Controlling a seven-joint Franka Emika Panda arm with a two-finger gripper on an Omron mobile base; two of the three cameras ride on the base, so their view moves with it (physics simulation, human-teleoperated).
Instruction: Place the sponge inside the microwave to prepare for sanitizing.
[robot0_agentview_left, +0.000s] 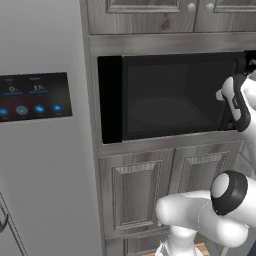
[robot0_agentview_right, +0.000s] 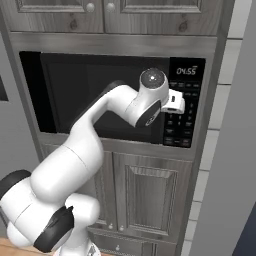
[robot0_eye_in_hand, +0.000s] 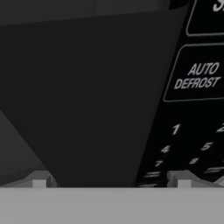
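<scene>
Two finger tips (robot0_eye_in_hand: 39, 179) of our gripper (robot0_eye_in_hand: 111, 180) stood spread wide with nothing between them, right up against the front of the microwave (robot0_agentview_left: 165, 95). Between and ahead of the tips lay the dark glass door (robot0_eye_in_hand: 83, 96); the seam where that door met the keypad (robot0_eye_in_hand: 192, 131) ran up from just inside the right-hand tip. Beyond that tip we read the "AUTO DEFROST" button (robot0_eye_in_hand: 197, 75) and the number keys below it. The microwave was shut, with its round turntable (robot0_agentview_left: 162, 111) faint behind the glass. From our right base camera the hand (robot0_agentview_right: 172, 102) sat at the door's edge next to the keypad, under the clock display (robot0_agentview_right: 185, 71) showing 04:55. Wood cabinet doors (robot0_agentview_right: 145, 192) were below the fingers, and further cabinets (robot0_agentview_left: 165, 12) above. Off to the fingers' far left stood the grey fridge (robot0_agentview_left: 45, 165) with its blue-lit panel (robot0_agentview_left: 34, 96). We could not find the sponge.
</scene>
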